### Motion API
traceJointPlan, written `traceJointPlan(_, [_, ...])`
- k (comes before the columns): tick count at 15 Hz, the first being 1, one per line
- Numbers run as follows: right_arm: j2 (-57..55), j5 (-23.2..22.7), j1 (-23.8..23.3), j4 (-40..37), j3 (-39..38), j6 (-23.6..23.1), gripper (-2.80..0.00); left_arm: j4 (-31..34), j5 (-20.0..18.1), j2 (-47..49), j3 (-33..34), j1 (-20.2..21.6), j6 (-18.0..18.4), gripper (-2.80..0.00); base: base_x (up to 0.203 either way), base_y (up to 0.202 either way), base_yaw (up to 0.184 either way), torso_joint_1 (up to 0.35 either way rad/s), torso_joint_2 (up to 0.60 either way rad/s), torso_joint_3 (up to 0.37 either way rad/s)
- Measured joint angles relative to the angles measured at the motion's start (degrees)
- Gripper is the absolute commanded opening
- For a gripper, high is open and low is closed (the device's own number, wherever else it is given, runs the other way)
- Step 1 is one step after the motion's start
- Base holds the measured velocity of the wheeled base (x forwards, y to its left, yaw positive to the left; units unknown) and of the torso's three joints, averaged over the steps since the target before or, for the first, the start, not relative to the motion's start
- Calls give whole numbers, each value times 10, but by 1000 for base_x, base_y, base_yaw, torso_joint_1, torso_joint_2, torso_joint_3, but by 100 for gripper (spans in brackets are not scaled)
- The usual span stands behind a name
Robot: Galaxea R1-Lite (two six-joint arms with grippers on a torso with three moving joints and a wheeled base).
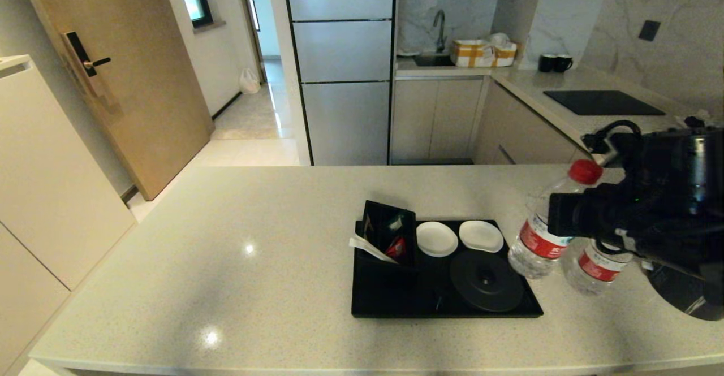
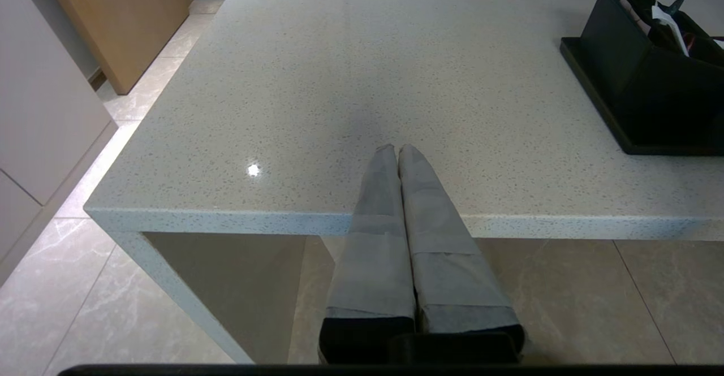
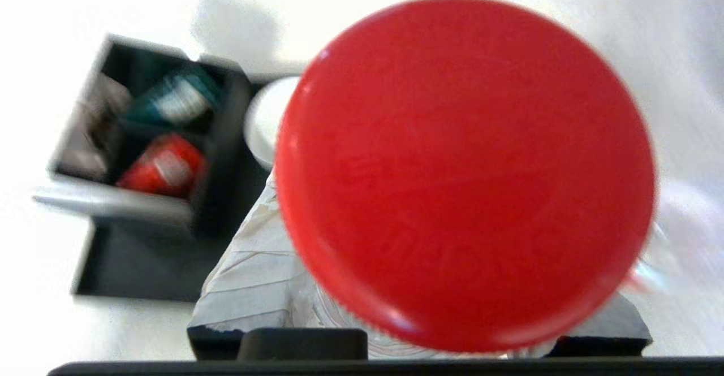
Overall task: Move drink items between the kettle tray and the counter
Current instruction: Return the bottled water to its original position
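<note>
My right gripper [image 1: 553, 217] is shut on a clear water bottle [image 1: 534, 247], held near its neck above the red-white label. The bottle leans, its red cap [image 3: 464, 172] toward my arm and its base just off the right rim of the black kettle tray [image 1: 390, 302]. A taped finger [image 3: 254, 274] shows beside the bottle. The second bottle [image 1: 594, 268] stands on the beige counter [image 1: 254, 240] right of the tray. The round kettle base [image 1: 486, 280] and two white coasters [image 1: 436, 238] are bare. A dark rounded body [image 1: 681, 297], probably the kettle, shows under my arm. My left gripper [image 2: 396, 150] is shut and holds nothing at the counter's near edge.
A black box of sachets [image 1: 387, 234] fills the tray's back left corner. On the far counter lie a black hob [image 1: 599, 103] and two black mugs [image 1: 554, 62]. The counter's front edge [image 2: 226, 217] drops to tiled floor.
</note>
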State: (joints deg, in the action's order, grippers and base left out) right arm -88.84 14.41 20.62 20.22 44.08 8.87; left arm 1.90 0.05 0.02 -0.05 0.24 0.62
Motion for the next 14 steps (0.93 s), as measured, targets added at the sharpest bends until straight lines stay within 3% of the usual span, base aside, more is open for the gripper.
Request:
traceJointPlan(5, [-138, 22, 43, 16, 139, 6, -280, 0, 0, 0, 0, 0, 0, -280, 0, 0, 0, 0, 0, 0])
traceJointPlan(14, [-379, 19, 41, 9, 379, 3, -280, 0, 0, 0, 0, 0, 0, -280, 0, 0, 0, 0, 0, 0])
